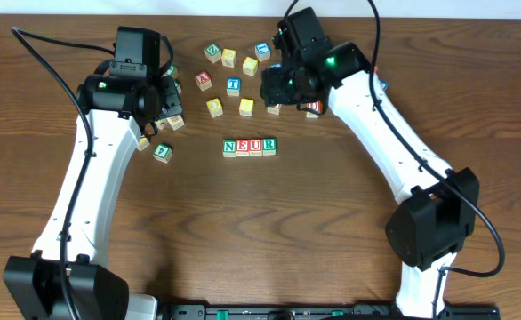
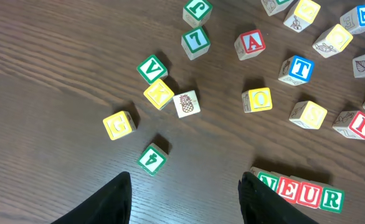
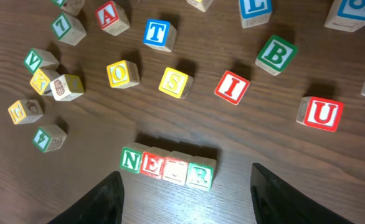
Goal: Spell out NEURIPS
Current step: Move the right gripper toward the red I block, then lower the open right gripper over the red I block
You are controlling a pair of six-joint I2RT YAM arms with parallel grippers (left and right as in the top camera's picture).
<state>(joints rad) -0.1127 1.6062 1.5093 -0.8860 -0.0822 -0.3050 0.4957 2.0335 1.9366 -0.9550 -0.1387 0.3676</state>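
Right gripper point(image 3: 186, 180): hanging open, gripping nothing, sitting nearer.
Red I point(image 3: 232, 87): lying ahead of its fingers, beyond the 4-cube NEUR row point(image 3: 168, 168).
Left gripper point(image 2: 185, 186): hanging open, empty.

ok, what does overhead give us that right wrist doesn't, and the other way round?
Overhead only: both arms whole, the left arm and the right arm. Right wrist only: the green B block, and the red I block face-on and readable; overhead, the right arm hides the B and most of the I. Both: the NEUR row, the blue T block and the red A block.
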